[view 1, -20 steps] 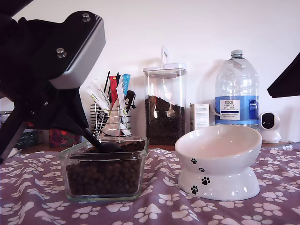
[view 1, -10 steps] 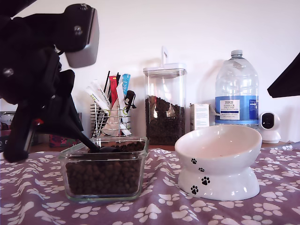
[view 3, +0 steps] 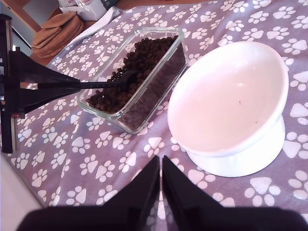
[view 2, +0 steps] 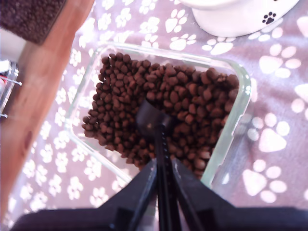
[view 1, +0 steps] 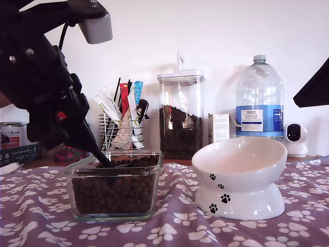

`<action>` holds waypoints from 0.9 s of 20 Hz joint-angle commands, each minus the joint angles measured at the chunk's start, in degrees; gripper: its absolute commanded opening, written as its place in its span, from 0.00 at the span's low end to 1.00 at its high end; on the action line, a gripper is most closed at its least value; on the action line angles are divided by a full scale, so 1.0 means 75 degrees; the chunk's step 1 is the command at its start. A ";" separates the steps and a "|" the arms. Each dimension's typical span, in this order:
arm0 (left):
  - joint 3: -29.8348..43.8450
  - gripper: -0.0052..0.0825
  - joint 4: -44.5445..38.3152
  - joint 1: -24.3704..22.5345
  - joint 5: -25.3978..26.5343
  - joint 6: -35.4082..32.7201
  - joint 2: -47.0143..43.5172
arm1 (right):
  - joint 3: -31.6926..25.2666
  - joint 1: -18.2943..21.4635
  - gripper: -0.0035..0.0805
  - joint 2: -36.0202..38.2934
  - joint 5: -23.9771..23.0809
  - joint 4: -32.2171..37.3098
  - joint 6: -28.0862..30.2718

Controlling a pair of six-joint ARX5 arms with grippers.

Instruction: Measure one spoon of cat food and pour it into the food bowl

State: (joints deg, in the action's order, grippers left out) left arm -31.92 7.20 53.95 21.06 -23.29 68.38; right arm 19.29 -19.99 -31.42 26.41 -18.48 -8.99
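My first gripper (view 2: pixel 161 185), clenched on the spoon (view 2: pixel 155 126) handle, angles the cup down into the cat food (view 2: pixel 163 103) in the glass container (view 1: pixel 114 189), apparently to load one measure. The bowl (view 1: pixel 240 176) stands empty just beside the container, toward the exterior view's right, ready to receive it. My second gripper (view 3: pixel 160 185), jaws closed on nothing, hovers above the paw-print cloth (view 3: pixel 96 159).
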 commanded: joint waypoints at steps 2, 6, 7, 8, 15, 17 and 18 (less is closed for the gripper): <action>0.0093 0.04 0.0286 0.0035 -0.0271 0.0586 0.0067 | 0.0044 -0.0032 0.03 -0.0038 0.0006 0.0052 -0.0003; 0.0093 0.04 0.0530 0.0009 -0.0358 0.1451 0.0067 | 0.0044 -0.0032 0.03 -0.0038 0.0006 0.0020 -0.0003; 0.0093 0.04 0.0565 -0.0017 -0.0364 0.1673 0.0067 | 0.0044 -0.0032 0.03 -0.0038 0.0006 0.0015 -0.0003; 0.0093 0.04 0.0627 -0.0067 -0.0408 0.1926 0.0067 | 0.0044 -0.0032 0.03 -0.0038 0.0006 -0.0003 -0.0003; 0.0093 0.04 0.0892 -0.0586 -0.0627 0.3593 0.0070 | 0.0044 -0.0032 0.03 -0.0038 0.0009 -0.0041 -0.0003; 0.0093 0.04 0.0886 -0.0702 -0.0851 0.4016 0.0070 | 0.0044 -0.0032 0.03 -0.0038 0.0009 -0.0052 -0.0006; 0.0093 0.04 0.0886 -0.0758 -0.1017 0.4211 0.0070 | 0.0044 -0.0032 0.03 -0.0038 0.0006 -0.0064 -0.0003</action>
State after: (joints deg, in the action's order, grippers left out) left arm -32.10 12.86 48.58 14.31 7.38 68.34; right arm 19.29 -19.99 -31.42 26.41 -19.05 -8.99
